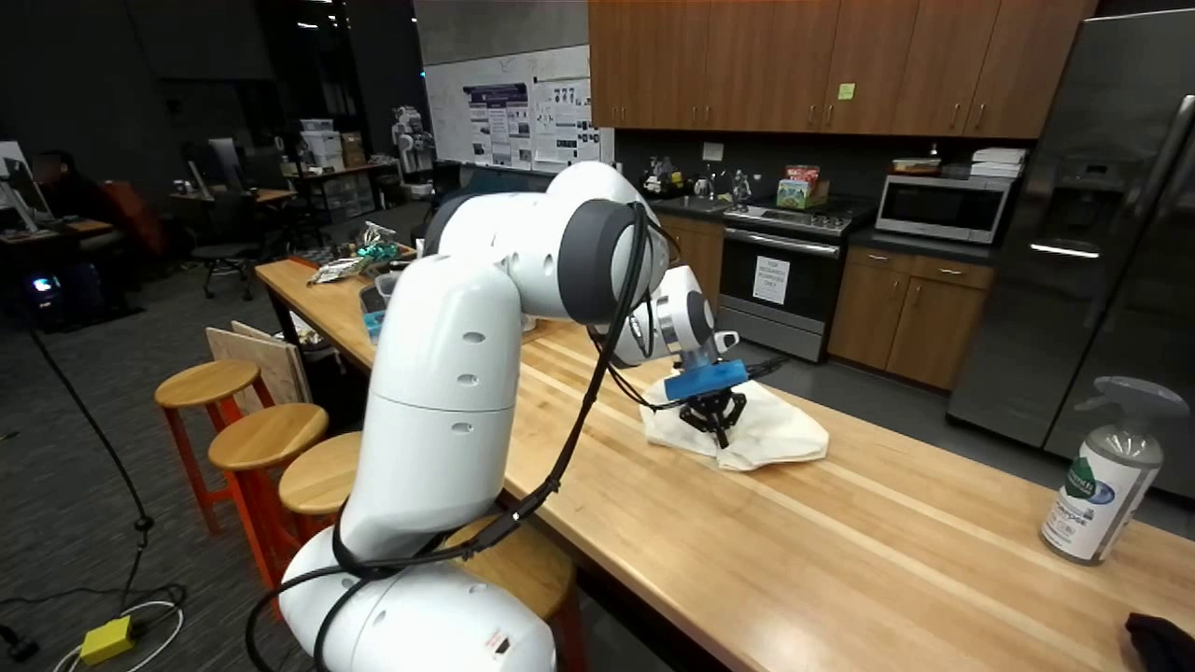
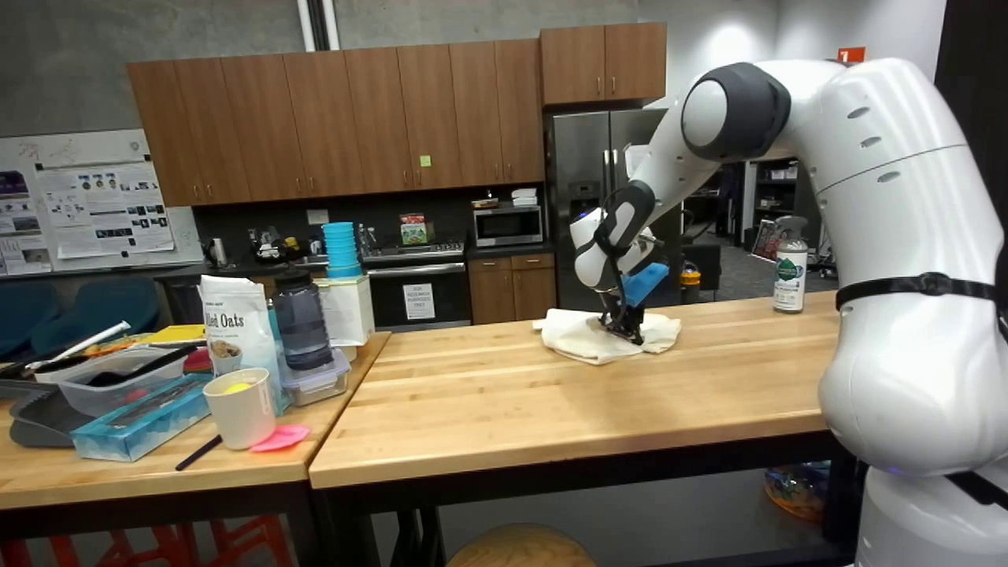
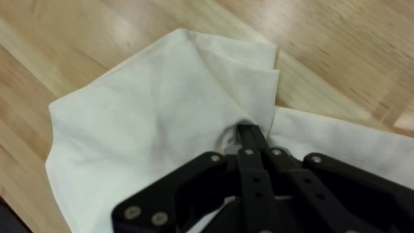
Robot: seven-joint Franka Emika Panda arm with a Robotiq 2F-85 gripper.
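Observation:
A folded cream-white cloth lies on the wooden tabletop and appears in both exterior views. The black gripper points down into it, its tips at or against the fabric. From the wrist, the cloth spreads left of the fingers and also to their right, with creased, overlapping layers beyond them. There the gripper is shut, its two fingers side by side, and I see no fabric pinched between them. A small round dent rings the fingertips. The very ends of the tips are partly lost in shadow.
A spray bottle stands on the same table. A dark item lies at its near corner. The adjoining table bears an oats bag, a dark bottle, a cup and containers. Wooden stools line one side.

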